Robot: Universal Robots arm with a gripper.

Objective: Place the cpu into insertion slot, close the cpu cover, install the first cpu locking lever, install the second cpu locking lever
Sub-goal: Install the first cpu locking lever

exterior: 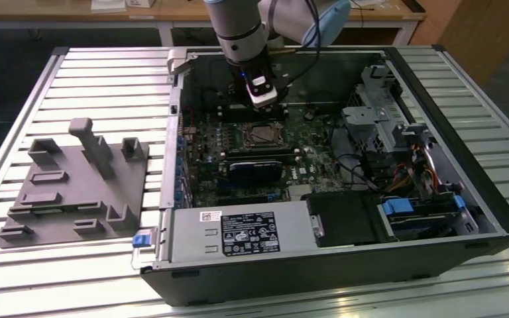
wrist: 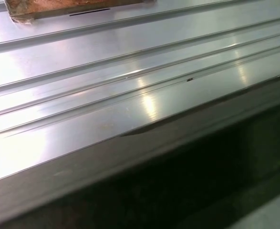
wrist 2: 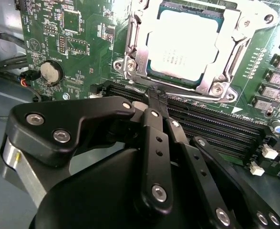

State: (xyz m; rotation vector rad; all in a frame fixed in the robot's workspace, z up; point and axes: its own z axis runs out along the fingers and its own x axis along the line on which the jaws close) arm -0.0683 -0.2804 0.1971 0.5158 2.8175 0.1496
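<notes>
End effector [wrist 2: 155, 98]: black fingers clenched, no gap at tips; tips down at thin wire locking lever [wrist 2: 202, 97] on socket edge. Cannot tell whether wire is pinched between them. Cpu [wrist 2: 185, 45] seated in insertion slot [exterior: 244, 135]; cpu cover [wrist 2: 233, 24] flat over its edges. Memory slots [wrist 2: 216, 126] just beside socket, partly hidden by fingers. Exterior view: arm reaches into open computer case [exterior: 466, 199], over far side of socket; socket centre looks dark there. Grey fixture [exterior: 69, 179] on slatted surface [exterior: 104, 73], exterior view's left. First wrist view: surface slats, dark case edge.
</notes>
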